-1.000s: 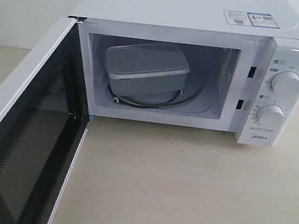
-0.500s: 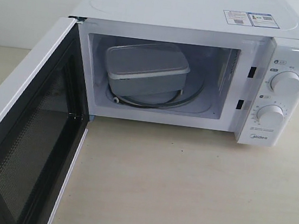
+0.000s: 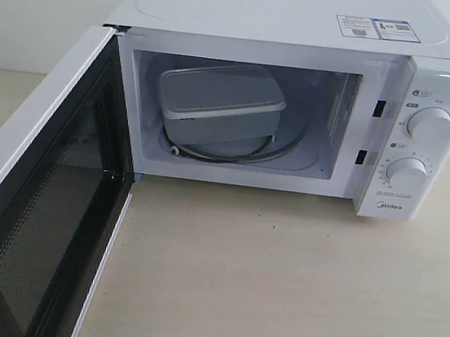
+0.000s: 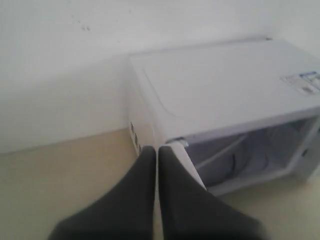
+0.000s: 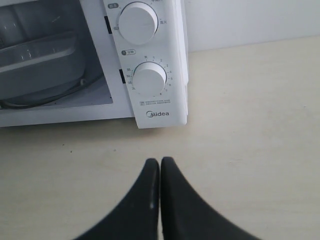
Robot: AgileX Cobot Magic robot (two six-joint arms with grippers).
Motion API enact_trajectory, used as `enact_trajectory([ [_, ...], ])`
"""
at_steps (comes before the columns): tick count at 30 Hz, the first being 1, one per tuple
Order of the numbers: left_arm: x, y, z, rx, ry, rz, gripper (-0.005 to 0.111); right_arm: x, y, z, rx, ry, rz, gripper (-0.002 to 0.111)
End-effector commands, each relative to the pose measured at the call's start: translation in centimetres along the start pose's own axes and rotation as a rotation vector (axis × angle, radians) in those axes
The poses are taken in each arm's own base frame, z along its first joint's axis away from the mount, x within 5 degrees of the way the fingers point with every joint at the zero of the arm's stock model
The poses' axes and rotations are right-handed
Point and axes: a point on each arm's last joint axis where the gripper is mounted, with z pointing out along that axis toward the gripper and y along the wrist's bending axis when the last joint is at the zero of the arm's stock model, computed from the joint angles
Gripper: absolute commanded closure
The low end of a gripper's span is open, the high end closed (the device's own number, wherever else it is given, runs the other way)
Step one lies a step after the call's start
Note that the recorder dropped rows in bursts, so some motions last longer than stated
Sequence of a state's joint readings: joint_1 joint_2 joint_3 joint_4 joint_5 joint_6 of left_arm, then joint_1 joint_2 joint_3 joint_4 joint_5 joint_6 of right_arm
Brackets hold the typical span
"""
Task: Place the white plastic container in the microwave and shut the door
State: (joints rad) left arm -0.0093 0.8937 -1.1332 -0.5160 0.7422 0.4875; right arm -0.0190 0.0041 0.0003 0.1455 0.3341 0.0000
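- The white plastic container (image 3: 220,106) sits inside the microwave (image 3: 308,23), lid on and facing up, resting on the glass turntable (image 3: 287,147) toward the left half of the cavity and turned at an angle to the opening.
- The door (image 3: 30,218) stands swung wide open on its left hinge. Its black mesh-lined inner face is turned toward the cavity, and its lower edge runs out over the pale table (image 3: 277,282).
- Two round white dials (image 3: 430,124) sit one above the other on the right-hand control panel, with the Midea logo (image 3: 390,208) below them. Two printed labels (image 3: 374,27) lie on the top of the casing near its front right.
- The left gripper (image 4: 157,151) hangs free well back from the oven, against a white wall (image 4: 60,75). Its dark fingers are pressed together with nothing between them.
- The right gripper (image 5: 160,162) hovers over bare tabletop well back from the control panel, below the lower dial. Its jaws are likewise together and empty.
- Neither gripper touches the door, the oven or the container.
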Motion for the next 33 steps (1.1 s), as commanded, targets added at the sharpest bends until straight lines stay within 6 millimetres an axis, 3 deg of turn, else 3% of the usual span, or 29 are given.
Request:
enact_trajectory([
  [1, 1.8, 0.1, 1.6, 0.068, 0.220, 0.019, 0.102, 0.0, 0.0, 0.0, 0.005, -0.007, 0.002, 0.108],
  [4, 5.6, 1.5, 3.7, 0.057, 0.667, -0.038, 0.102, 0.0, 0.0, 0.0, 0.005, -0.007, 0.002, 0.108],
  [7, 7.5, 1.9, 6.4, 0.095, 0.769, -0.160, 0.102, 0.0, 0.0, 0.0, 0.005, -0.007, 0.002, 0.108],
  [8, 8.7, 1.5, 8.0, 0.196, 0.803, -0.210, 0.102, 0.0, 0.0, 0.0, 0.005, -0.007, 0.002, 0.108],
  [11, 9.6, -1.1, 10.8, 0.522, 0.744, -0.204, 0.102, 0.0, 0.0, 0.0, 0.005, -0.007, 0.002, 0.108],
  [13, 9.6, -2.3, 11.7, 0.629, 0.714, -0.173, 0.102, 0.0, 0.0, 0.0, 0.005, -0.007, -0.005, 0.108],
  [20, 9.1, -2.4, 12.9, 0.581, 0.597, -0.160, 0.102, 0.0, 0.0, 0.0, 0.005, -0.007, -0.003, 0.108],
  [26, 8.1, -4.8, 13.9, 0.743, 0.422, -0.095, 0.102, 0.0, 0.0, 0.0, 0.005, -0.007, -0.003, 0.108],
  [33, 9.0, -6.0, 17.5, 0.644, 0.348, -0.061, 0.102, -0.5, 0.0, 0.0, 0.005, -0.061, -0.006, 0.108],
])
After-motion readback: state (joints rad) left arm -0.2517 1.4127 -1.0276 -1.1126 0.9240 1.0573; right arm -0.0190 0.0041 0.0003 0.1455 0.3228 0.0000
